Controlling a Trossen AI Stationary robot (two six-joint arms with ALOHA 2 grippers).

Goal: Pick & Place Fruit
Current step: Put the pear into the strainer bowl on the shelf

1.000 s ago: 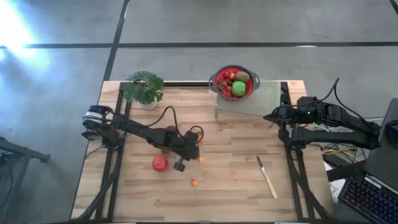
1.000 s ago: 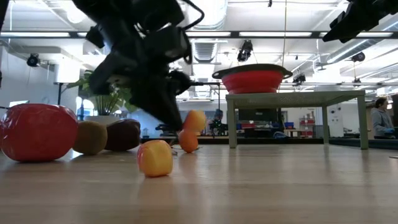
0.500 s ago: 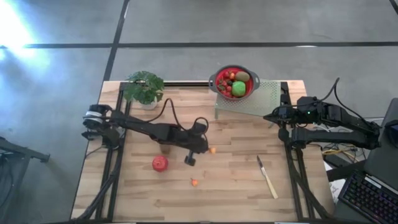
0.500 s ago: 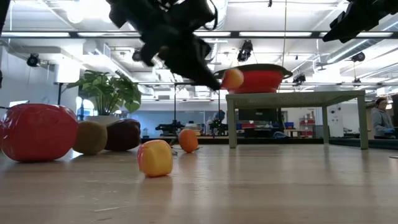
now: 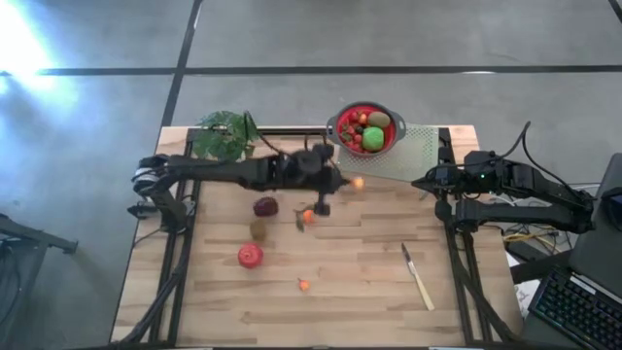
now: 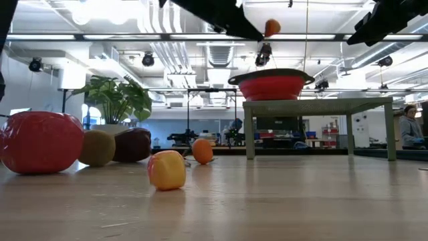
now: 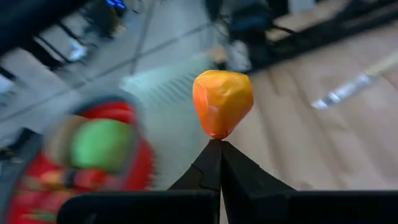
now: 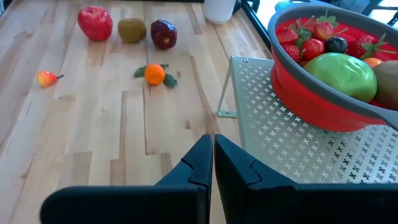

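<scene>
Left gripper (image 7: 219, 144) clamped on small orange fruit (image 7: 222, 102), held in the air near the red bowl (image 5: 366, 129) on the perforated stand (image 5: 408, 156) at the desk's far edge. Right gripper (image 8: 211, 144) jaws together, parked by the right edge.

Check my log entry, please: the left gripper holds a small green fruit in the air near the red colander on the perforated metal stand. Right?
Not quite. The small fruit pinched by the left gripper is orange-yellow, as the left wrist view shows. The rest holds: it hangs near the red colander on the perforated metal stand.
</scene>
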